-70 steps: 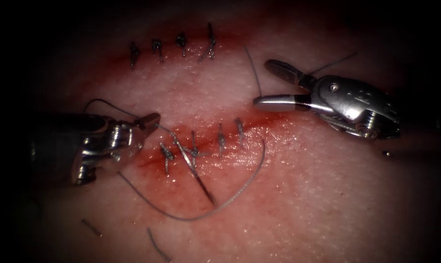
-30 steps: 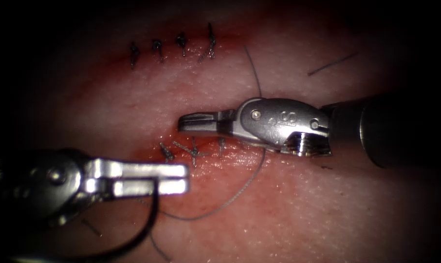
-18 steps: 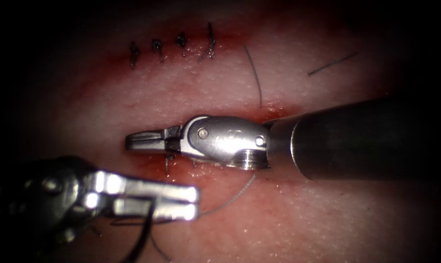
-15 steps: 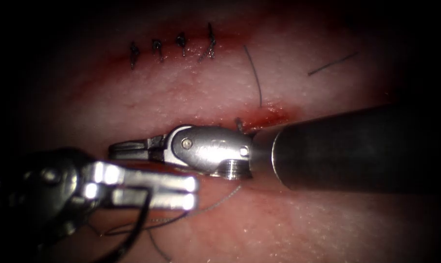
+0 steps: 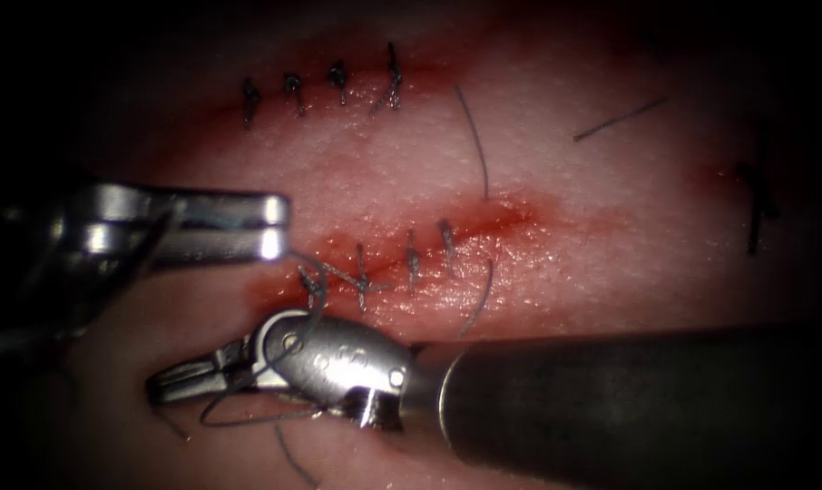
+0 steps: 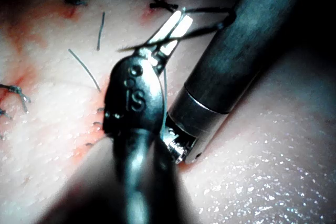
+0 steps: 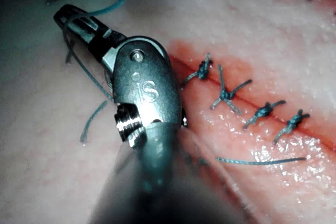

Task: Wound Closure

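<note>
The lower cut in the tissue carries several dark stitches. My left tool lies just left of the cut's left end, jaws shut on the dark curved needle, which hangs free of the tissue. Thread runs from those jaws past the leftmost stitch and loops over my right tool. That tool lies below the cut, pointing left, jaws shut with nothing seen between them. The right wrist view shows the right tool with thread wound round it. The left wrist view shows the left tool.
A second stitched cut lies farther back. Loose thread ends rest on the tissue, and a thread tail curls below the stitches. A lone stitch sits at far right. Red fluid stains the cut.
The left tool rose with the needle from below the cut to its upper left. The right tool swept left and down across the cut, and thread now loops over it.
</note>
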You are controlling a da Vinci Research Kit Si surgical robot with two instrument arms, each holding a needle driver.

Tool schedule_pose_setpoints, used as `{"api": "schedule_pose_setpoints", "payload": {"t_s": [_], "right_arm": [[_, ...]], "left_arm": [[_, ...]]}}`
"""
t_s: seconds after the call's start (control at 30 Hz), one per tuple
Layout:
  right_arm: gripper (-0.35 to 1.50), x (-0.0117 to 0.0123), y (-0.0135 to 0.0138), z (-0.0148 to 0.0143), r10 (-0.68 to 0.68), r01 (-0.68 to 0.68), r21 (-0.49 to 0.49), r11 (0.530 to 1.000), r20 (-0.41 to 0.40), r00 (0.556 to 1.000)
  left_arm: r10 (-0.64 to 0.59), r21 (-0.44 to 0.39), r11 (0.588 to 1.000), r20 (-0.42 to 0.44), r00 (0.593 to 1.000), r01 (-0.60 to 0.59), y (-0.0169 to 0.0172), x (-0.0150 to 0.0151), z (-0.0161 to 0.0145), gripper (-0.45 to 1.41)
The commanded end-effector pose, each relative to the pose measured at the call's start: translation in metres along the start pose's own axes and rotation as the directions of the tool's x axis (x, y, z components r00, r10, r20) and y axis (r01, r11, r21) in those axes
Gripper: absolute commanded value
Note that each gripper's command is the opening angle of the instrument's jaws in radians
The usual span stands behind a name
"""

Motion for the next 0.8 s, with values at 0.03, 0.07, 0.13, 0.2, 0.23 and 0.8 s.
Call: {"api": "schedule_pose_setpoints", "payload": {"t_s": [0.03, 0.07, 0.13, 0.2, 0.23, 0.8], "right_arm": [[-0.35, -0.0004, -0.0009, 0.0011, 0.009, -0.009, 0.011, 1.0, -0.015, 1.0], [-0.35, -0.0002, -0.0012, 0.0012, 0.011, -0.011, 0.012, 1.0, -0.022, 1.0], [-0.35, 0.0005, -0.0016, 0.0015, 0.018, -0.017, 0.018, 1.0, -0.041, 0.999], [-0.35, 0.0013, -0.0021, 0.0018, 0.024, -0.022, 0.025, 0.999, -0.069, 0.997], [-0.35, 0.0016, -0.0023, 0.0019, 0.027, -0.025, 0.029, 0.999, -0.08, 0.996], [-0.35, 0.0084, -0.0044, -0.0009, 0.114, -0.099, 0.072, 0.993, -0.258, 0.959]], "left_arm": [[0.009, 0.008, 1.0, 0.01, 1.0, -0.009, 0.0, -0.001, 0.0003, -0.45], [0.021, 0.016, 1.0, 0.017, 1.0, -0.022, -0.0001, -0.0011, 0.0002, -0.45], [0.035, 0.038, 0.999, 0.022, 0.999, -0.036, -0.0005, -0.0014, -0.0001, -0.45], [0.049, 0.054, 0.997, 0.032, 0.998, -0.051, -0.0008, -0.0017, -0.0004, -0.45], [0.056, 0.06, 0.996, 0.039, 0.998, -0.058, -0.0009, -0.0019, -0.0005, -0.45], [0.179, 0.146, 0.967, 0.199, 0.963, -0.21, -0.0026, -0.0064, -0.0058, -0.45]]}}
